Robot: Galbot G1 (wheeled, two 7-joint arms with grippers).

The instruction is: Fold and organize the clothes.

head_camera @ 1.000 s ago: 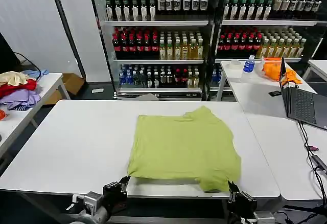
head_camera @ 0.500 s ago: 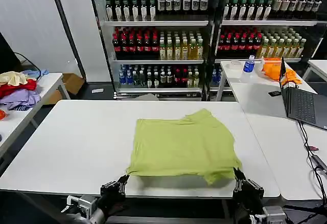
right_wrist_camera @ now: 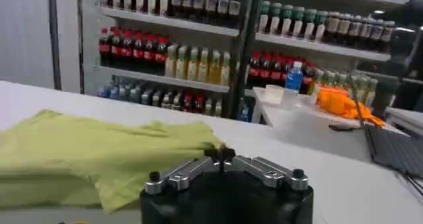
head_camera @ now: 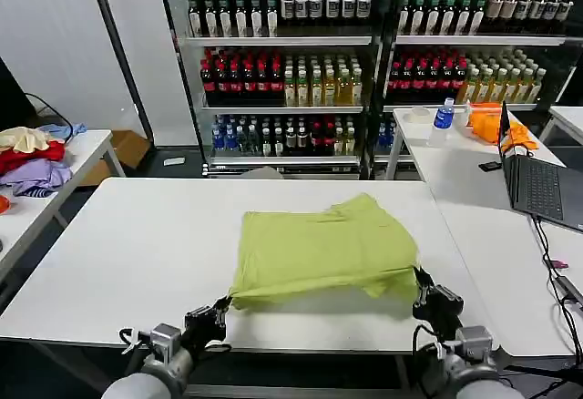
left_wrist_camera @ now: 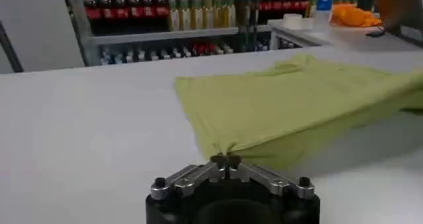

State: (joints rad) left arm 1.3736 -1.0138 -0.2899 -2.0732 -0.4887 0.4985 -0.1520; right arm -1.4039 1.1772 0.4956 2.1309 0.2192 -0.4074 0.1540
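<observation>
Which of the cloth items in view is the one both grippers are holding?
The yellow-green T-shirt on the middle table, pinched at its near corners by the left gripper and right gripper. The garment pile and orange cloth lie untouched on side tables.

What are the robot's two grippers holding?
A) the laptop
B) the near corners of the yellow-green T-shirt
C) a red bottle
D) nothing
B: the left gripper and right gripper each pinch a near corner of the yellow-green T-shirt, lifted off the white table.
</observation>
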